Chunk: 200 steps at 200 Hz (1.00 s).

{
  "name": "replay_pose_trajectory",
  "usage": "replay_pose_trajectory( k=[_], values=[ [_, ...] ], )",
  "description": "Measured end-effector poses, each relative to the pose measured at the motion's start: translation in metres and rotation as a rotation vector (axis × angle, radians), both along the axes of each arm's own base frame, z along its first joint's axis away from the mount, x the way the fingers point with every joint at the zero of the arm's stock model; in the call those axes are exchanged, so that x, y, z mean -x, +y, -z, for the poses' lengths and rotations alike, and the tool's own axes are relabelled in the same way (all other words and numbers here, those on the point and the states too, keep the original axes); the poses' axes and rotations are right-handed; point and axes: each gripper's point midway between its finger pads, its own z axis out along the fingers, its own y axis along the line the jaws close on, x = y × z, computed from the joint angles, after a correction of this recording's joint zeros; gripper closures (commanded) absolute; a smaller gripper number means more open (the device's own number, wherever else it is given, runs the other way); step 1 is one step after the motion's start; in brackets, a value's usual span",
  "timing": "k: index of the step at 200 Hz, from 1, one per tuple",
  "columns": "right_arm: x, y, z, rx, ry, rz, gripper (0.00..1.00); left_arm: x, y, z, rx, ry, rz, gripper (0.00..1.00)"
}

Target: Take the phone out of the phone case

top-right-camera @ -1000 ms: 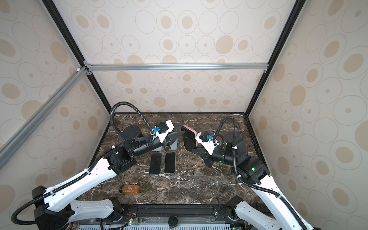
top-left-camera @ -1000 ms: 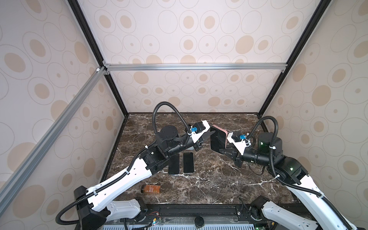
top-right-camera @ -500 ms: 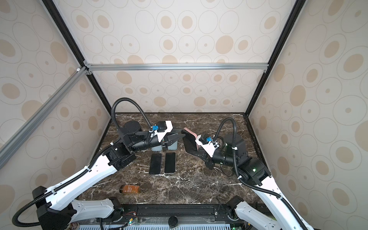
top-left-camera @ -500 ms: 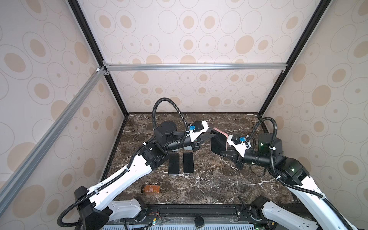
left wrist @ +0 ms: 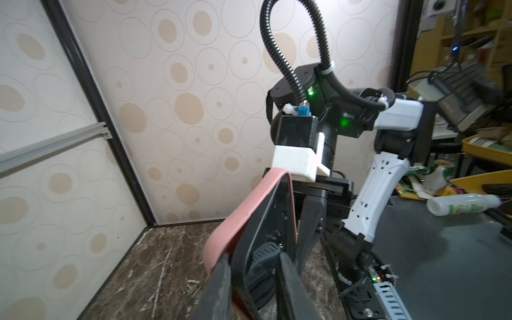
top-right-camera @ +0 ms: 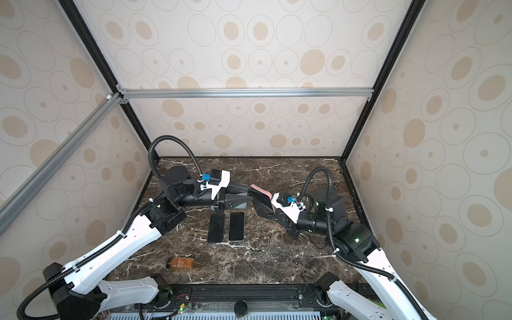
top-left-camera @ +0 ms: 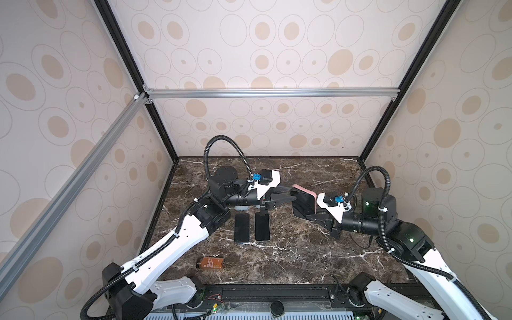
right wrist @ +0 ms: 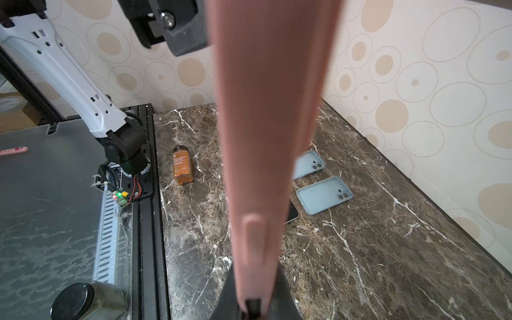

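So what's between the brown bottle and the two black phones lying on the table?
Nothing; in both top views only bare marble table separates the bottle from the phones.

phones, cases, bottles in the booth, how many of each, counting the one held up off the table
phones: 3 (2 bare phones on the table, 1 phone in the pink case)
cases: 3 (1 pink case, 2 light blue cases)
bottles: 1 (amber bottle, on its side)
total: 7
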Motion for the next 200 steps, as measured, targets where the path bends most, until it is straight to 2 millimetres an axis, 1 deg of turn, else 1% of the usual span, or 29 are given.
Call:
replay_pose_trajectory(
  k=[18, 36, 67, 127, 174, 200],
  values=[
    [0.006, 0.002, -0.012, -0.023, -0.019, -0.036, 1.00, 0.010, 0.000, 0.006, -0.010, 0.049, 0.065, 0.71],
    [0.011, 0.005, -0.024, -0.046, -0.034, -0.068, 1.00, 0.018, 0.000, 0.005, -0.002, 0.069, 0.112, 0.69],
    [0.013, 0.011, -0.030, -0.070, -0.032, -0.103, 1.00, 0.024, 0.004, 0.004, 0.036, 0.085, 0.140, 0.68],
    [0.004, 0.025, -0.035, -0.099, 0.013, -0.136, 1.00, 0.018, 0.006, 0.000, 0.079, 0.103, 0.114, 0.68],
    [-0.001, 0.028, -0.034, -0.099, 0.043, -0.127, 1.00, 0.011, 0.004, 0.002, 0.077, 0.113, 0.084, 0.69],
    [-0.002, 0.029, -0.033, -0.101, 0.058, -0.129, 1.00, 0.009, 0.004, 0.002, 0.078, 0.114, 0.073, 0.78]
  ],
)
